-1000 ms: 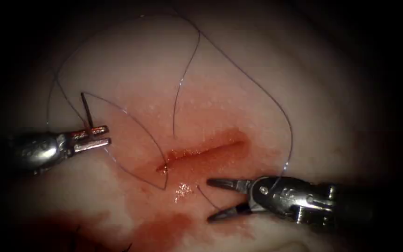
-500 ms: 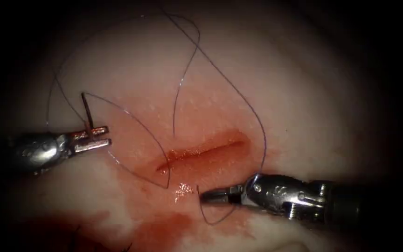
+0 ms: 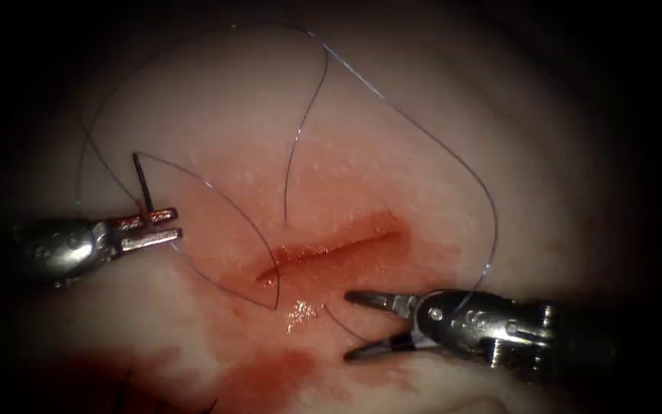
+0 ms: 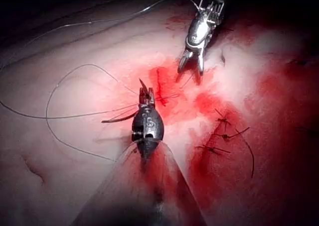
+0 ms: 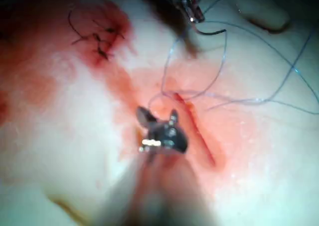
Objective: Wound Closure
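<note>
Endoscope view: on a bench piece of pork belly, the left tool (image 3: pixel 151 228) lies well to the left of the cut (image 3: pixel 335 251), its jaws clamped on the curved needle (image 3: pixel 142 182), which rises from between them clear of the tissue (image 3: pixel 362 138); where along the curve the grip sits cannot be told. The right tool (image 3: pixel 358 326) lies just below and to the right of the cut with its jaws spread wide and nothing between them, the short free end of thread (image 3: pixel 340 323) lying on the tissue in the gap between the tips. Thread (image 3: pixel 231 207) runs from the needle across to the left end of the cut, just up and to the left of the right tool's tips, where it bends sharply back toward the left tool, while a long loop (image 3: pixel 453 157) arcs over the top of the wound and comes down at the right tool's wrist. Red fluid (image 3: pixel 270 376) stains the tissue around the cut and pools below the left tool. The left wrist view shows that arm's tool (image 4: pixel 145 93) closed on the needle, with the right tool (image 4: pixel 190 69) open beyond it near the cut.
</note>
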You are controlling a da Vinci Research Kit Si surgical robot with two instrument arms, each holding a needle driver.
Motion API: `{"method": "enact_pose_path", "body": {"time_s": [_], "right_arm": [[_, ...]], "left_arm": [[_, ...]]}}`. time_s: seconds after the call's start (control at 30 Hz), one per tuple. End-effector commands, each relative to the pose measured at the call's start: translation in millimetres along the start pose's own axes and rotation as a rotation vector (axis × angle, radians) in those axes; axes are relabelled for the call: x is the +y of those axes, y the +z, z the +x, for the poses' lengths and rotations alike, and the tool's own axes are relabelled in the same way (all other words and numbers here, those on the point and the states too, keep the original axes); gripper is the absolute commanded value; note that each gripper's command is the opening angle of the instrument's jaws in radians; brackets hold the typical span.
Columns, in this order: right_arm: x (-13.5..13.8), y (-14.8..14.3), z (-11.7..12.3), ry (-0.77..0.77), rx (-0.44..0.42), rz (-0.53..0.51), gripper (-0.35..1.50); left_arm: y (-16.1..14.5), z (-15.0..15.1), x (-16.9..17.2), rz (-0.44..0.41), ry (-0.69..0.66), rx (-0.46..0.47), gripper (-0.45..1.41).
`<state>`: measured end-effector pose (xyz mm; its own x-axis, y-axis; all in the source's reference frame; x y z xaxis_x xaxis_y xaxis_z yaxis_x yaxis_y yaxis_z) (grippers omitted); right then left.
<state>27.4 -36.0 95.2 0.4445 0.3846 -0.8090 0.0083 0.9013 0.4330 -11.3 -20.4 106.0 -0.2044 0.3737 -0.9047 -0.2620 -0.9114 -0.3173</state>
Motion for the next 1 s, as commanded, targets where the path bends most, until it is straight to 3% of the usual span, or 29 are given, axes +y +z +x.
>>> {"method": "enact_pose_path", "body": {"time_s": [0.03, 0.23, 0.33, 0.37, 0.4, 0.43, 0.47, 0.73, 1.0], "right_arm": [[0.4, 1.1, 0.1, 0.004, 0.001, -0.021, 1.3], [-0.7, 3.5, 0.0, -0.01, -0.007, -0.032, 1.37], [-1.1, 4.2, 0.3, -0.011, -0.008, -0.005, 1.22], [-1.1, 4.2, 0.4, -0.012, -0.007, 0.021, 0.96], [-1.2, 4.1, 0.5, -0.013, -0.007, 0.048, 0.48], [-1.3, 3.8, 0.5, -0.014, -0.003, 0.06, -0.18], [-1.2, 3.5, 0.5, -0.014, 0.0, 0.063, -0.35], [-1.3, 0.4, 0.2, 0.033, 0.003, 0.082, -0.35], [-4.9, -2.2, 1.1, 0.07, 0.0, 0.174, -0.35]], "left_arm": [[0.6, -0.5, 0.1, -0.001, -0.001, 0.001, -0.45], [0.6, -0.5, 0.1, -0.002, -0.001, 0.001, -0.45], [0.6, -0.5, 0.1, -0.002, 0.0, 0.001, -0.45], [0.6, -0.5, 0.1, -0.002, 0.0, 0.001, -0.45], [0.6, -0.5, 0.1, -0.002, 0.0, 0.001, -0.45], [0.6, -0.5, 0.1, -0.002, 0.0, 0.001, -0.45], [0.5, -0.5, 0.1, -0.002, 0.0, 0.001, -0.45], [0.4, -0.5, 0.1, -0.003, 0.0, 0.001, -0.45], [0.4, -0.6, 0.1, -0.003, 0.0, 0.001, -0.45]]}}
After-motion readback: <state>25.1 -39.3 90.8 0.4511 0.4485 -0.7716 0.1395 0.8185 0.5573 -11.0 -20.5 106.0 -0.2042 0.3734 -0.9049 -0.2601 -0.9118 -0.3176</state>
